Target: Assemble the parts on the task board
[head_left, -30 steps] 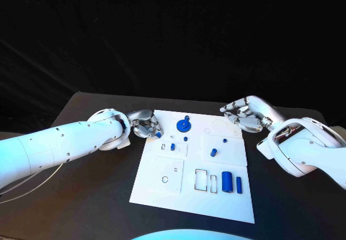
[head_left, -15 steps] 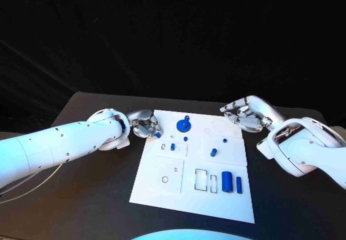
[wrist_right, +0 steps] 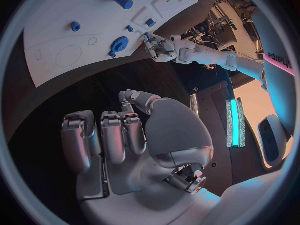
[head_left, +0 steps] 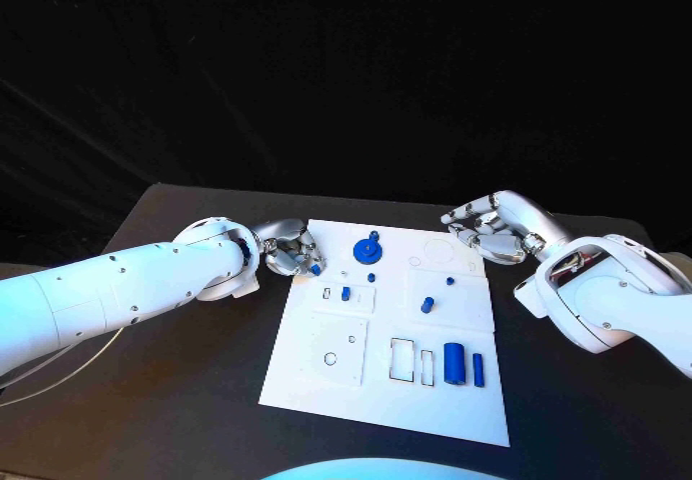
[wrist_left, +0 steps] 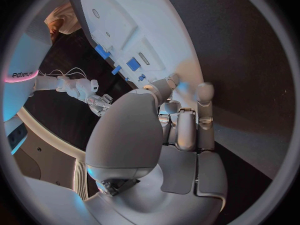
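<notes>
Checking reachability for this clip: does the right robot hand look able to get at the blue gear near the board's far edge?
Probably yes. The right robot hand hovers off the task board's far right corner, holding nothing, and nothing stands between it and the blue gear. The left robot hand sits on the gear's other side.

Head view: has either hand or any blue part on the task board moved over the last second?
No visible change. The left hand sits at the task board's far left corner with a small blue part at its fingers; whether it grips the part cannot be told. The right hand hovers with curled fingers off the far right corner, holding nothing. The blue gear and the other blue parts lie where they were.
</notes>
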You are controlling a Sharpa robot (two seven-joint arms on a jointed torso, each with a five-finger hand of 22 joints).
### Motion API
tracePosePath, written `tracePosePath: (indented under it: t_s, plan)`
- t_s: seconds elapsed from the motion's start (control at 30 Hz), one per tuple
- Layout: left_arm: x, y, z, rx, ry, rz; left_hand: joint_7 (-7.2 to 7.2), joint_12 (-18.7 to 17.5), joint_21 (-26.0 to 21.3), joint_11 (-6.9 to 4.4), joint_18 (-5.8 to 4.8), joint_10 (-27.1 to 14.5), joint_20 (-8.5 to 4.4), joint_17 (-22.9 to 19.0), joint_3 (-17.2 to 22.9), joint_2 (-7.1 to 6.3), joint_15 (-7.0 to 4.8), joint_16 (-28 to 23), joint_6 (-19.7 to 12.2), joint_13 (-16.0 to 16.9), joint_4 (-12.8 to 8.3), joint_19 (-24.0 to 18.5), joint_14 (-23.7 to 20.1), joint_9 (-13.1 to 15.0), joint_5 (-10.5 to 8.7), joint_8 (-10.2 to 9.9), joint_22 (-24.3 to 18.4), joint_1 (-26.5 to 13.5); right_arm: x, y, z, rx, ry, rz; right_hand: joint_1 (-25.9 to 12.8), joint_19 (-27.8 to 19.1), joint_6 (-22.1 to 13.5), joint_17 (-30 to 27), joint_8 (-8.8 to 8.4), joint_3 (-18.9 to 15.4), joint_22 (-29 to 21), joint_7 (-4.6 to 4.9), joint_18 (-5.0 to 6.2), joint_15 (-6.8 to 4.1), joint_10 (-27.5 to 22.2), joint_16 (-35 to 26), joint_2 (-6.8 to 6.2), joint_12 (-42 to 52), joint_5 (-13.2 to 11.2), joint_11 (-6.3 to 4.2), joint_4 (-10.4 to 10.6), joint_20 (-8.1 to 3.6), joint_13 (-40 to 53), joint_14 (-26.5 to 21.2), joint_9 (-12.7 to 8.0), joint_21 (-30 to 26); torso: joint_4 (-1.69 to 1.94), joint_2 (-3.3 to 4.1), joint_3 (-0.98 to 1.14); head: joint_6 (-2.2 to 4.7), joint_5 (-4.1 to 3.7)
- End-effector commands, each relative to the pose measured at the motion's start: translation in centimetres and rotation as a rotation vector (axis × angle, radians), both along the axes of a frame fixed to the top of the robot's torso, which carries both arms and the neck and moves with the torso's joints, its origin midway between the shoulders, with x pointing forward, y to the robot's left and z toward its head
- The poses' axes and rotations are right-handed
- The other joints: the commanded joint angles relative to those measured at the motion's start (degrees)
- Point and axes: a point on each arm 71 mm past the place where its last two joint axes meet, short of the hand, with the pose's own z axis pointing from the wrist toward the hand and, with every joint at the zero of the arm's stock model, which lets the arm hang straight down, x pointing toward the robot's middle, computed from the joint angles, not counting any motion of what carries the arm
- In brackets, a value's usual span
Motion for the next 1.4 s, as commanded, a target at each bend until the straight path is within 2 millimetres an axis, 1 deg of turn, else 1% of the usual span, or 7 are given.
tracePosePath:
  t_s: [0.03, 0.47, 0.8, 1.07, 1.17, 1.23, 1.4]
  plan:
    - [-0.08, 0.01, -0.15, 0.01, 0.004, -0.006, 0.42, 0.11, 0.29, 0.18, 0.07, 0.11, -0.3, 0.02, 0.09, -0.25, 0.01, 0.29, -0.28, -0.14, -0.62, -0.36, -0.09, -0.15, 0.34, -0.41, 0.14, 0.44, 0.02, 0.02, 0.04, -0.001, -0.004, -0.002, 0.0, 5.66, 0.34, 15.06, -0.23, -0.3, 14.85, -0.07, -0.24, 0.34, 6.12, 0.22, -0.38, 0.23, -0.16, 0.39, -0.08, 0.43, 15.07, 6.08, 0.09, 0.0, -0.01, 0.0, 0.04, -0.03, 0.0]
    - [-0.09, 0.13, -0.09, 0.002, 0.004, 0.002, 0.67, -0.14, 1.29, 0.41, 0.03, -0.13, -0.24, 0.27, 1.5, -0.72, 0.16, 0.41, -1.53, -0.42, -1.93, -0.64, -0.01, -1.04, 0.38, -0.67, 1.16, 0.39, 0.03, 0.04, 0.04, -0.001, -0.004, -0.002, 0.08, 5.66, 0.39, 15.06, -0.22, -0.46, 14.85, -0.02, -0.24, 0.36, 6.12, 0.22, -0.32, 0.23, -0.27, 0.42, -0.09, 0.45, 15.07, 6.08, 0.09, 0.01, -0.02, -0.01, 0.02, 0.02, 0.04]
    - [-0.12, 0.26, -0.06, 0.002, 0.001, 0.005, 0.85, -0.79, 3.27, 0.7, 0.09, -0.28, -0.28, 0.08, 6.64, -1.82, 0.28, 0.46, -1.97, -0.96, -4.29, -1.51, -0.21, -2.15, 0.53, -0.59, 3.0, -0.15, 0.05, 0.08, 0.03, -0.001, -0.003, -0.003, 0.18, 5.67, 0.38, 15.06, -0.25, -0.67, 14.86, 0.05, -0.24, 0.4, 6.12, 0.22, -0.34, 0.23, -0.42, 0.47, -0.15, 0.48, 15.07, 6.08, 0.08, 0.01, 0.01, 0.0, 0.02, 0.07, 0.08]
    - [-0.11, 0.3, 0.0, -0.007, -0.002, 0.01, 1.03, -0.88, 4.23, 0.77, 0.07, -0.3, -0.2, 0.23, 9.09, -2.45, 0.33, 0.55, -2.27, -1.23, -4.85, -1.77, -0.09, -2.7, 0.55, -0.65, 3.88, -1.54, 0.06, 0.1, 0.02, -0.001, -0.002, -0.002, 0.24, 5.66, 0.38, 15.06, -0.26, -0.78, 14.85, 0.12, -0.24, 0.43, 6.12, 0.22, -0.37, 0.23, -0.47, 0.52, -0.2, 0.49, 15.07, 6.08, 0.08, 0.01, -0.02, 0.0, 0.02, 0.07, 0.1]
    - [-0.13, 0.34, 0.05, -0.018, 0.0, 0.017, 1.54, -1.49, 4.58, 1.13, 0.05, -1.63, 0.0, 0.12, 10.28, -2.8, 0.61, 0.59, -5.64, -2.82, -5.13, -1.82, -0.12, -3.82, 0.58, -0.83, 4.19, -2.32, 0.07, 0.08, 0.01, -0.002, -0.002, -0.003, 0.31, 5.66, 0.39, 15.06, -0.26, -0.95, 14.85, 0.17, -0.24, 0.47, 6.12, 0.22, -0.44, 0.23, -0.53, 0.56, -0.27, 0.52, 15.07, 6.08, 0.07, 0.0, -0.02, -0.01, 0.04, 0.06, 0.13]
    - [-0.17, 0.37, 0.09, -0.027, 0.005, 0.021, 1.86, -2.93, 4.67, 1.4, 0.06, -4.35, 0.16, -0.18, 10.93, -2.79, 0.8, 0.57, -7.16, -6.16, -5.14, -1.89, -0.3, -4.37, 0.57, -0.85, 4.27, -2.66, 0.1, 0.05, 0.0, -0.002, -0.002, -0.005, 0.32, 5.66, 0.39, 15.06, -0.26, -0.98, 14.85, 0.18, -0.23, 0.47, 6.12, 0.22, -0.45, 0.23, -0.54, 0.57, -0.28, 0.52, 15.07, 6.08, 0.07, -0.01, -0.01, 0.0, 0.03, 0.15, 0.13]
    - [-0.24, 0.5, 0.37, -0.052, 0.015, 0.032, 2.12, -4.34, 4.66, 1.67, 0.1, -6.38, 0.43, -0.71, 11.42, -3.02, 1.08, 0.54, -8.15, -8.94, -5.07, -2.15, -0.66, -4.85, 0.57, -0.81, 4.25, -3.29, 0.17, -0.07, -0.02, -0.003, -0.002, -0.009, 0.35, 5.65, 0.38, 15.06, -0.27, -1.03, 14.84, 0.19, -0.23, 0.49, 6.12, 0.22, -0.47, 0.23, -0.55, 0.58, -0.3, 0.53, 15.07, 6.08, 0.07, -0.02, -0.02, -0.05, 0.03, 0.19, 0.13]
